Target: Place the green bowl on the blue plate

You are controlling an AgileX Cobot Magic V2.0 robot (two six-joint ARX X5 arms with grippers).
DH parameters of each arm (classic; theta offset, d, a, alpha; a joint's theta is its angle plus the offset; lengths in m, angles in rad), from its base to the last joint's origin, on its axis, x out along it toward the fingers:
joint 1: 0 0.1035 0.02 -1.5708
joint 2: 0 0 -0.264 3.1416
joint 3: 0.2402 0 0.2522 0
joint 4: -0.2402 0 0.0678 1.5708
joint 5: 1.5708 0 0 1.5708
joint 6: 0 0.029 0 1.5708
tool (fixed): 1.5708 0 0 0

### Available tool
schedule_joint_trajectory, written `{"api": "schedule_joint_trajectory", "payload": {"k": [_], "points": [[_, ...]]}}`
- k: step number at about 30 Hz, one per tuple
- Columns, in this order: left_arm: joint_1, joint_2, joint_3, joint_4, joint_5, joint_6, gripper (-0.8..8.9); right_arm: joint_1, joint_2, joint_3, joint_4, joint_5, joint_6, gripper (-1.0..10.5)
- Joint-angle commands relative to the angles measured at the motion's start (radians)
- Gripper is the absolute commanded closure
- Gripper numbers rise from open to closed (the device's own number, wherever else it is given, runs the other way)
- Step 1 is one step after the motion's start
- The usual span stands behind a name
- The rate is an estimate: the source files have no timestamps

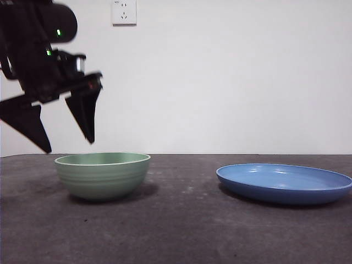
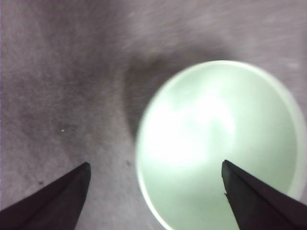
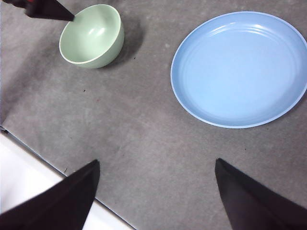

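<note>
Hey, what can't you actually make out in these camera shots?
- Green bowl: left wrist view is blurred and glared, so its inside is unreadable.
- Left claw: front view cuts its arm off at the edge.
- Blue plate: front view is too level to show its floor.

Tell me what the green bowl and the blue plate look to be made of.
Pale mint-green round ridged bowl: looks like matte glazed ceramic or melamine; soft even sheen, faint horizontal ridges on its wall, thick lighter rim. Which of the two cannot be told.

Wide, shallow, glossy medium-blue round plate: probably glazed ceramic or hard plastic; bright highlights on its smooth surface and faint concentric rings show in the right wrist view.
</note>
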Motion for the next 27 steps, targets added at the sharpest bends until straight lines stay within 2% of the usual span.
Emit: {"api": "schedule_joint_trajectory", "payload": {"k": [1,7,12,17,22,25,27], "points": [[-0.004,0.050,0.020,0.021,-0.011,0.015,3.78,0.003,0.005,0.021,0.008,-0.002,-0.003,5.6],[-0.004,0.102,0.020,0.039,-0.012,0.015,3.93,0.003,0.005,0.021,0.008,0.005,-0.003,5.6],[-0.004,0.120,0.020,0.035,-0.011,0.015,5.24,0.003,0.005,0.021,0.009,0.005,-0.003,5.6],[-0.004,0.121,0.020,0.029,-0.011,0.015,7.26,0.003,0.004,0.021,0.009,0.004,-0.003,5.6],[-0.004,0.122,0.020,0.017,-0.011,0.015,7.34,0.003,0.004,0.021,0.009,0.004,-0.003,5.6],[-0.004,0.122,0.020,0.018,-0.011,0.014,8.05,0.003,0.004,0.021,0.009,0.004,-0.003,5.6],[-0.004,0.121,0.020,0.023,-0.011,0.013,8.04,0.003,0.004,0.021,0.009,0.004,-0.003,5.6]]}}
